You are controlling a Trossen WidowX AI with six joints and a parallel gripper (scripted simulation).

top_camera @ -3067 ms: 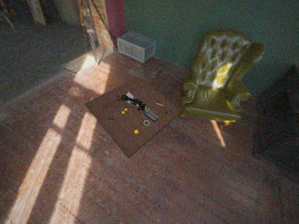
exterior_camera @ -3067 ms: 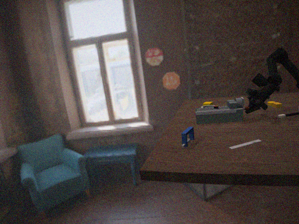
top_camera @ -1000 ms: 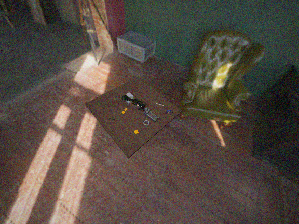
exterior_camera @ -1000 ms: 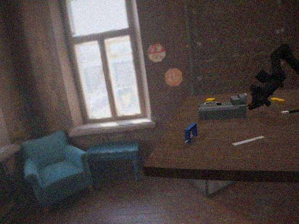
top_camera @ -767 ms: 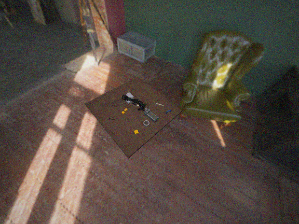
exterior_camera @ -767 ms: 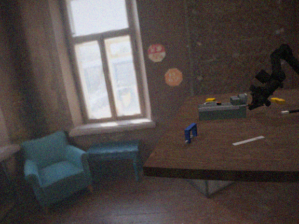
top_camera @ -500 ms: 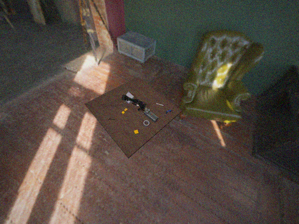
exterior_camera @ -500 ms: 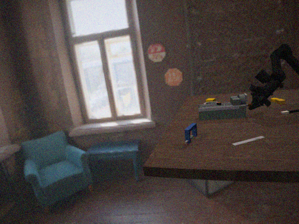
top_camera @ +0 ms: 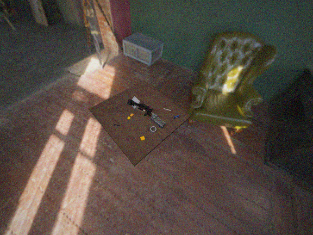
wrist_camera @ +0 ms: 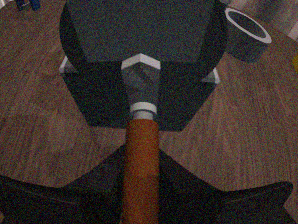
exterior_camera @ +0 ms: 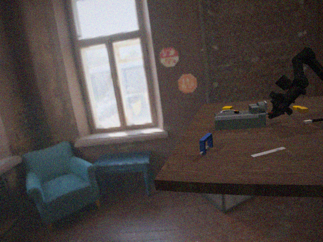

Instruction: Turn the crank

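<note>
The machine (top_camera: pixel 160 122) (exterior_camera: pixel 240 123) (wrist_camera: pixel 145 30) is a long grey-green block on the table. A grey crank arm (wrist_camera: pixel 141 85) shows at its near end in the wrist view, with an orange-brown handle (wrist_camera: pixel 142 140) pointing towards the wrist camera. My gripper (exterior_camera: pixel 270 114) (wrist_camera: pixel 139 151) is shut on this handle, one dark finger on either side. In the exterior view it is at the machine's right end. The red pointer and the two brass zero marks cannot be made out in any view, so their alignment cannot be told.
A grey ring (top_camera: pixel 150 129) (wrist_camera: pixel 247 48) lies beside the machine. A blue arch-shaped thing (top_camera: pixel 175 117) (exterior_camera: pixel 210 136) and a white strip (top_camera: pixel 167 109) (exterior_camera: pixel 268 152) are on the machine's other side. Yellow pieces (top_camera: pixel 142 138) (exterior_camera: pixel 300 108) lie about the table (top_camera: pixel 108 111) (exterior_camera: pixel 224 168).
</note>
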